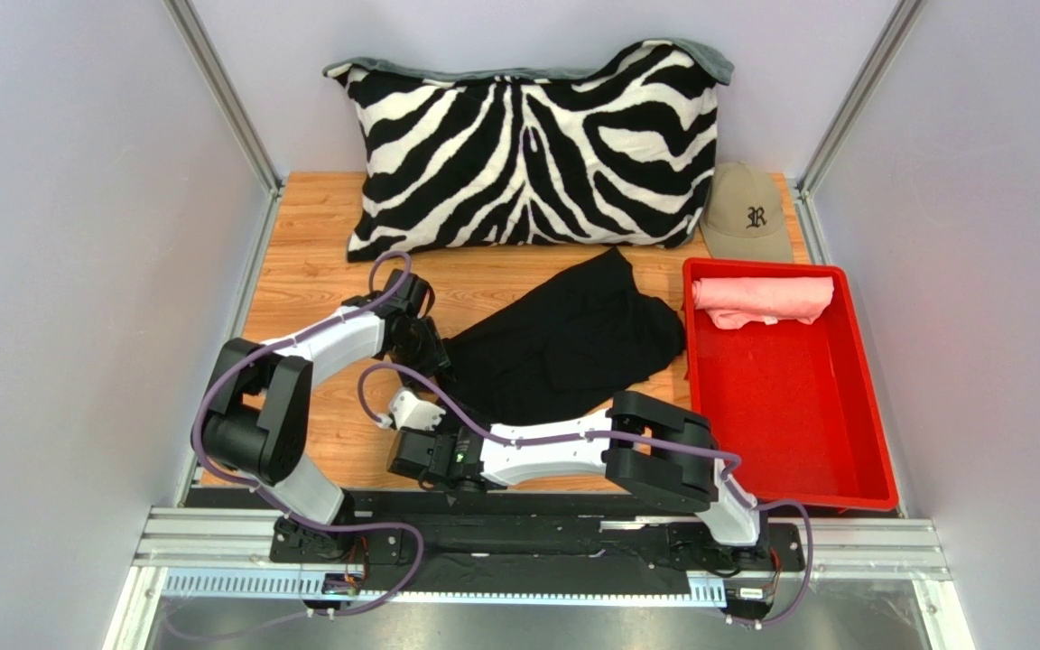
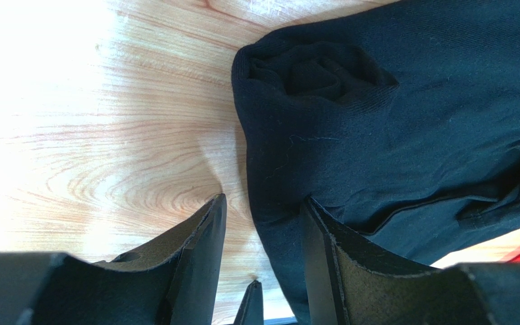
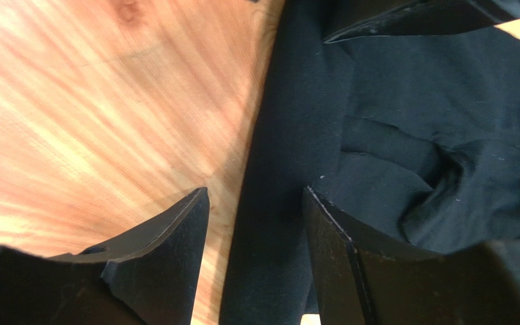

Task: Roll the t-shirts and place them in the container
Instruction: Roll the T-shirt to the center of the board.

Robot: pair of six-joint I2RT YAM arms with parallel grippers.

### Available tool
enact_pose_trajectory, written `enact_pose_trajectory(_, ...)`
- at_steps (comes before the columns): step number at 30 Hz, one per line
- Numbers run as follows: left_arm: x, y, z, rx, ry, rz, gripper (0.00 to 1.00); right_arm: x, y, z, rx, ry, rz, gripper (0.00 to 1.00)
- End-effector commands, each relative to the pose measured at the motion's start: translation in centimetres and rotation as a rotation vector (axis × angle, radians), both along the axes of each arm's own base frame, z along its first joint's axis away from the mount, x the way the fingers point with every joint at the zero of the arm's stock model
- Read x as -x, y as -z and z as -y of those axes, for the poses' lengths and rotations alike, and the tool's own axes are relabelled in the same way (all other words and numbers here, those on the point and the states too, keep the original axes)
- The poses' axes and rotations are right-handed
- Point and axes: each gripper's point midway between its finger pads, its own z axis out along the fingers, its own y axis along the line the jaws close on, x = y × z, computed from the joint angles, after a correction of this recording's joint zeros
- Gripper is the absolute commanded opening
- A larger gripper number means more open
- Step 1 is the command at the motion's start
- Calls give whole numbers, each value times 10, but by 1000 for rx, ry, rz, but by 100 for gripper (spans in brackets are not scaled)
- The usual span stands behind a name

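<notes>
Top external view puts the black t-shirt (image 1: pixel 569 339) loose and crumpled on the wooden bench (image 1: pixel 322 271), in front of the zebra pillow (image 1: pixel 532 149) and just left of the red tray (image 1: pixel 790 434), where the salmon t-shirt (image 1: pixel 760 299) lies already rolled at the far end. Both arms meet at the black shirt's left edge. The left fingers (image 2: pixel 202 250) stand well apart, astride that edge, one over bare wood and the other over cloth; nothing is pinched between them. The right fingers (image 3: pixel 174 244) are likewise spread wide and hold nothing, the folded hem running up between them. In the left wrist view the edge looks turned over into a loose coil (a first turn of the roll, I judge). Thin, limp, light cloth like this will sag and unwind once released, and it may slide on the smooth wood, so I would pinch the coiled edge at two well-spaced spots and keep it taut while turning.
</notes>
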Motion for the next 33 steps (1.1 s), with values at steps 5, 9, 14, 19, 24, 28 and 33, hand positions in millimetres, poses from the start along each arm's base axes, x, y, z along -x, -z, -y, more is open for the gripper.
enact_pose_trajectory(5, -4, 0, -7, -49, 13, 6, 53, -6, 12, 19, 69, 60, 27, 59)
enact_pose_trajectory(9, -4, 1, -7, -50, 13, 4, 53, -9, 18, 25, 82, 88, 27, 57)
enact_pose_trajectory(14, -3, 1, -7, -49, 15, 2, 53, -12, 25, 34, 43, 123, -4, 50)
enact_pose_trajectory(19, -2, 1, -5, -41, 18, -6, 54, -11, 24, 30, -72, 125, -76, 43)
enact_pose_trajectory(24, -8, -8, -4, -22, 24, 33, 55, -7, 11, 26, -216, 114, -174, 36)
enact_pose_trajectory(28, -18, -27, -4, 41, 33, 100, 61, 4, -3, 9, -416, 80, -354, 34)
enact_pose_trajectory(33, -24, -56, -6, 111, 58, 201, 64, 3, -10, 9, -683, 142, -645, 33)
